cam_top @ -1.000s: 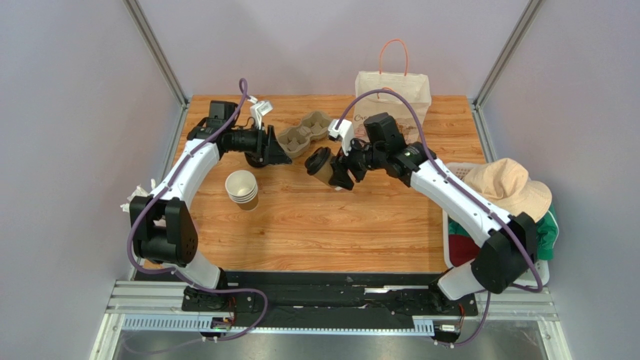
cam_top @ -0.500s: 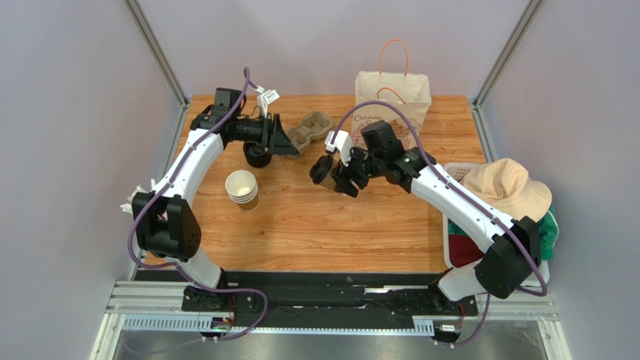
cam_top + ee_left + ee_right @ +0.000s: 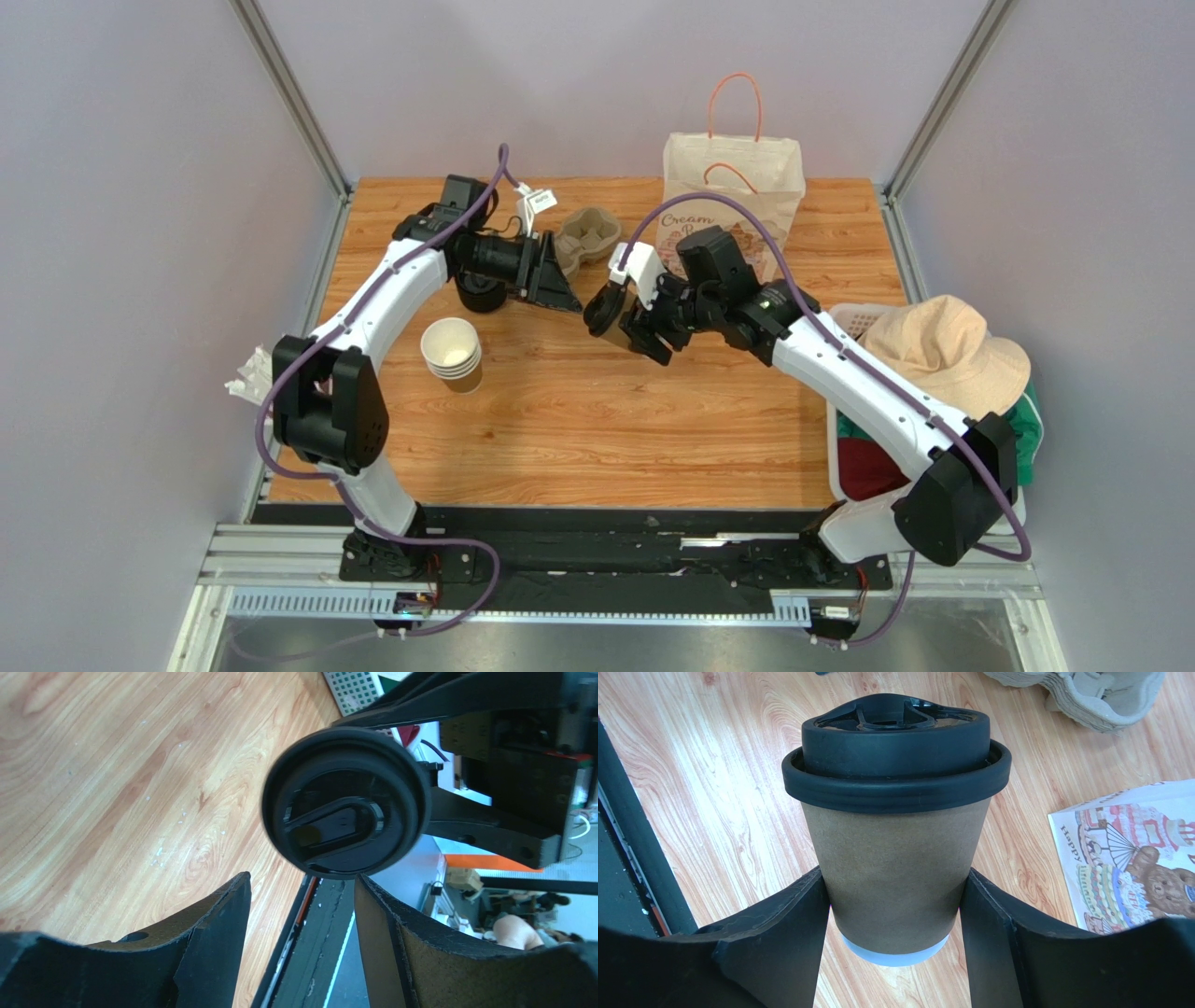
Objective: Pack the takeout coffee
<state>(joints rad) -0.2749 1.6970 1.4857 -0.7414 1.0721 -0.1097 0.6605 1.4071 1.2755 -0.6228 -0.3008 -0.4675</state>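
We see right gripper [image 3: 892, 918] fingers clamped on takeout coffee [image 3: 896, 861]: smooth kraft paper wall, round black plastic lid [image 3: 896, 756], cup tipped sideways over wood-grain table [image 3: 631, 420] centre. Left gripper [image 3: 300, 899] fingers apart, empty, facing lid. Moulded pulp carrier [image 3: 589, 231] at 11 o'clock of cup; paper bag [image 3: 734, 182] at 1 o'clock; lidless cup stack [image 3: 452, 350] at 8 o'clock.

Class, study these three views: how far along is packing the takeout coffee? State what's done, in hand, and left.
Done: the takeout coffee is lidded and gripped by the right pincer. In hand: it is held sideways, lid facing the open left pincer. Left: it is not yet in the paper bag.
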